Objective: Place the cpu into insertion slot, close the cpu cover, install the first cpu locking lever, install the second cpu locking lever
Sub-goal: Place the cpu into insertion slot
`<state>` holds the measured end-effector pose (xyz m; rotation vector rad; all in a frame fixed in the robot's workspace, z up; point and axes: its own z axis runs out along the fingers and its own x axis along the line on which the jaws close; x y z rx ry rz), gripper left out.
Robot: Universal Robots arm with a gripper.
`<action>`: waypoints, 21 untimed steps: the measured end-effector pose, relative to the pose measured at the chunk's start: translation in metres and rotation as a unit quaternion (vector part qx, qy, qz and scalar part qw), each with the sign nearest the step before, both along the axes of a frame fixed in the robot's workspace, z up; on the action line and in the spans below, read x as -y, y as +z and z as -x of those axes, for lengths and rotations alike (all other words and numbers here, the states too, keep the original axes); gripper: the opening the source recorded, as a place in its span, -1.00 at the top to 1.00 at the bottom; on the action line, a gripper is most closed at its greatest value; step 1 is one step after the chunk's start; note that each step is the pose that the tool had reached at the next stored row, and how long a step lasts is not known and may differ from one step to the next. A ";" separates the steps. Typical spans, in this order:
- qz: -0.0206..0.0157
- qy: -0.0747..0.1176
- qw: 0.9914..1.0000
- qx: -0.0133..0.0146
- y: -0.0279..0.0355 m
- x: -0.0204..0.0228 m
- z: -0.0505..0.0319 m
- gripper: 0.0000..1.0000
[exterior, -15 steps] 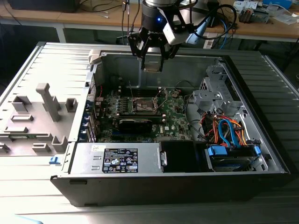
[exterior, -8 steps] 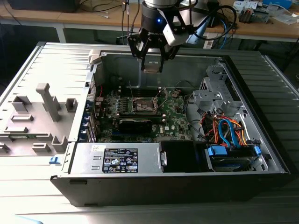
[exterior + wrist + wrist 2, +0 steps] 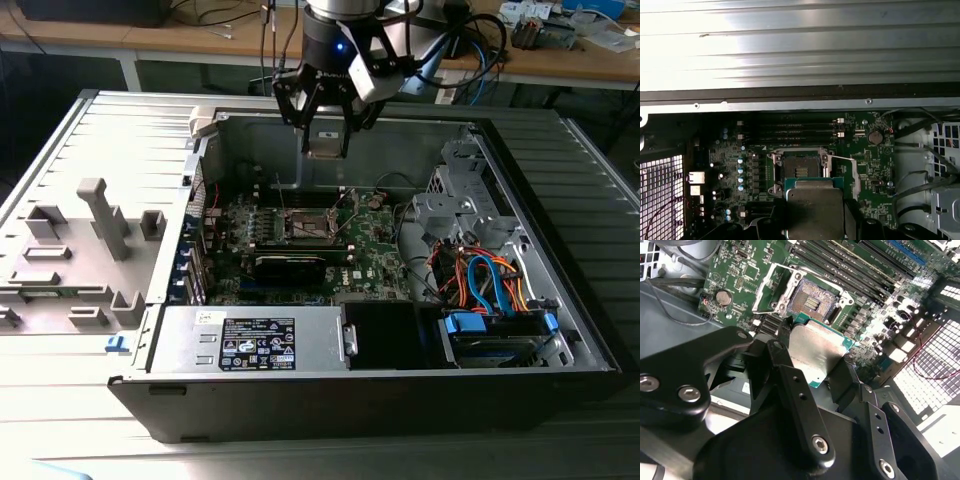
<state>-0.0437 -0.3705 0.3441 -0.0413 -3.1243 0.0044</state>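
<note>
Currently clamped on the cpu point(image 3: 815, 352) with 2 fingers point(image 3: 785, 365), held in the air above the green board point(image 3: 740, 270), just short of the insertion slot point(image 3: 812, 300). Best lowered flat, edges squared to its rim, never pressed. Hard to make out which corner leads; no seeing the cpu's underside.

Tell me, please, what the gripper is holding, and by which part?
The gripper holds the cpu, pinched at two opposite side edges.
</note>
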 end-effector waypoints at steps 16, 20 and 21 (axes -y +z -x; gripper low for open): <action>-0.005 0.000 1.000 0.000 -0.0016 0.0123 0.0010 -0.09; -0.006 0.000 1.000 0.000 -0.0029 0.0161 0.0011 -0.09; -0.006 0.000 1.000 0.000 -0.0031 0.0172 0.0011 -0.09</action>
